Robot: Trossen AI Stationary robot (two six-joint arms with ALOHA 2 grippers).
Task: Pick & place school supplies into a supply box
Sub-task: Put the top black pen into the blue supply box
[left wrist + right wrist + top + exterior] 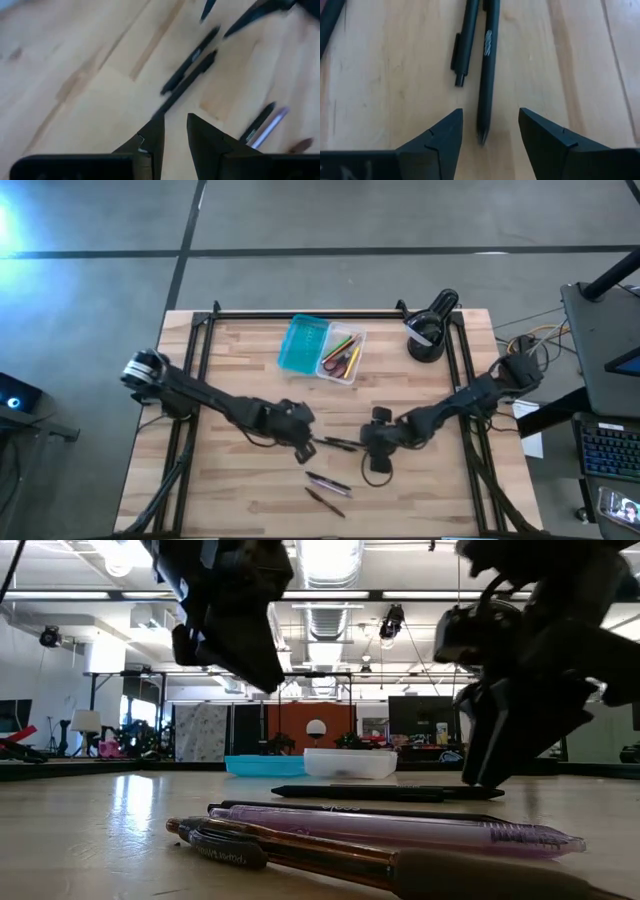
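Inside supply box [300, 347]: pencils [343, 344], scissors [352, 360].

This is a large open lab or workshop hall. Exposed ducts [330, 615] and strip lights [75, 595] run under a high ceiling. A wooden bench [250, 480] stands on a grey concrete floor [100, 280], with a keyboard [607, 450] and loose cables [535, 340] beside it.

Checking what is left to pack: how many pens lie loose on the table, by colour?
Black pens: 3
Purple pen: 1
Brown pen: 1
Total: 5
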